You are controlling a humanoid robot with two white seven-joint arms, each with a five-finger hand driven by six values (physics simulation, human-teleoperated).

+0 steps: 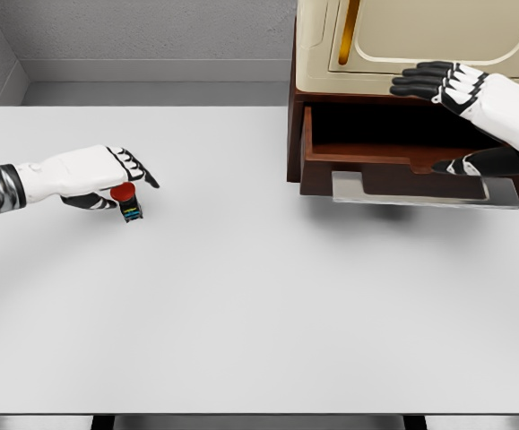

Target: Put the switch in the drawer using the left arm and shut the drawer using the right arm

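The switch [128, 202], a small dark block with a red round button on top, sits at the left of the white table [241, 296]. My left hand [120, 184] reaches in from the left and is still open at the switch, fingers extended past it. The brown drawer [393, 161] stands pulled out from the cabinet at the upper right, with a grey metal handle [425, 190] along its front. My right hand [443, 121] hovers at the drawer, fingers spread above its opening and thumb near the handle, holding nothing.
A cream-coloured cabinet [420, 40] with a rounded panel sits above the drawer. Grey walls stand behind the table. The table's front edge runs along the bottom of the view.
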